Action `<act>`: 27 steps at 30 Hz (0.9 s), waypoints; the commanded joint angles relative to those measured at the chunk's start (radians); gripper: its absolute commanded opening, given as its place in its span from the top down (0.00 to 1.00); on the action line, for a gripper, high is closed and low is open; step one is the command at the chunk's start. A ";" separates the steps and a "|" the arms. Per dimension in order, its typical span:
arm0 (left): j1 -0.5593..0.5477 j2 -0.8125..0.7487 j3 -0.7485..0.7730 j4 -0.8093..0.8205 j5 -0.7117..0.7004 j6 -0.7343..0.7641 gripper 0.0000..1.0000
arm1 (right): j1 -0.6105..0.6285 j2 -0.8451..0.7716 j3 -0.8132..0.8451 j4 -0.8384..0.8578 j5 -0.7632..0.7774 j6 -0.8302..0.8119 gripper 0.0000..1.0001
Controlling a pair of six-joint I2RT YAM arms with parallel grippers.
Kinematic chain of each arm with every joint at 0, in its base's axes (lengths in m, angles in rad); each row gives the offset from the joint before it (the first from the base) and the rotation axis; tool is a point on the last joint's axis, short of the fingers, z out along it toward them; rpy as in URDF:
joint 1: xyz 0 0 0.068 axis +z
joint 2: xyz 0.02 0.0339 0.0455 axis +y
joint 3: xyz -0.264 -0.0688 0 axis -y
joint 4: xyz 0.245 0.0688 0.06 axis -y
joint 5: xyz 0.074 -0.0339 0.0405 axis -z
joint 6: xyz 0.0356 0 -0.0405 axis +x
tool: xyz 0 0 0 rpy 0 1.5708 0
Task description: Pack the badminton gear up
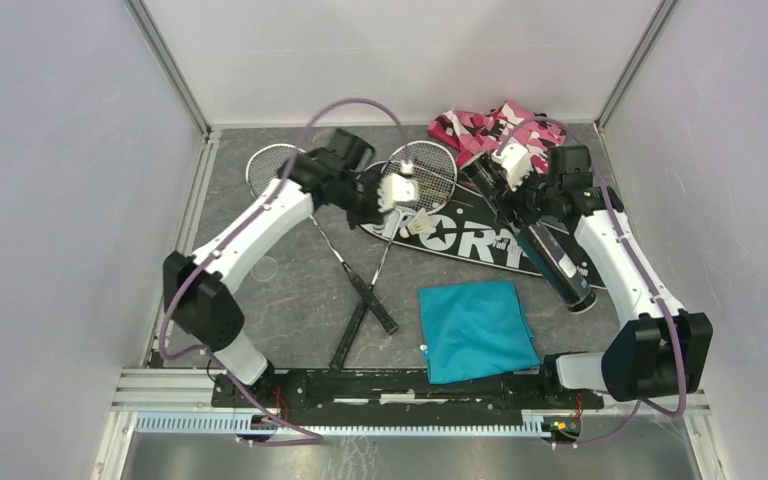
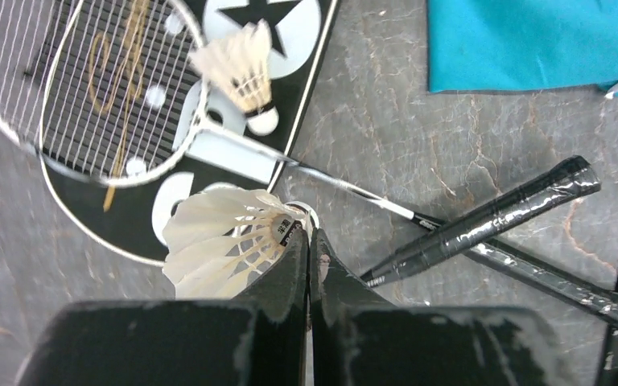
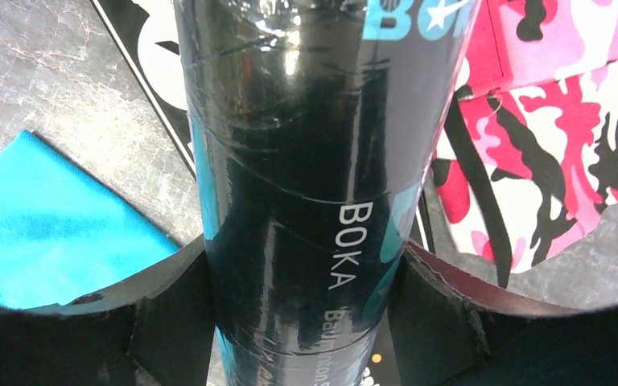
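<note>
Two silver-headed racquets [image 1: 425, 172] lie with their black handles [image 2: 491, 221] crossed. One head rests on the black "SPORT" bag [image 1: 490, 245]. My left gripper [image 2: 310, 233] is over the bag's near end, its fingers pressed together. A white shuttlecock [image 2: 217, 249] lies against the left fingertip with its cork at the tips, and I see nothing between the jaws. A second shuttlecock [image 2: 237, 64] lies on the bag by the racquet's throat. My right gripper [image 3: 306, 265] is shut on the long black tube [image 1: 550, 255], which runs slantwise over the bag's right end.
A teal cloth [image 1: 475, 330] lies flat near the front, right of the handles. Pink-black camouflage fabric [image 1: 475, 130] is bunched at the back, behind the right gripper. White walls close in the grey floor on three sides.
</note>
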 commanded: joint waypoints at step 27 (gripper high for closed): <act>0.275 -0.310 -0.416 1.000 0.474 -1.152 0.98 | 0.340 0.094 0.045 0.054 -0.166 -0.165 0.69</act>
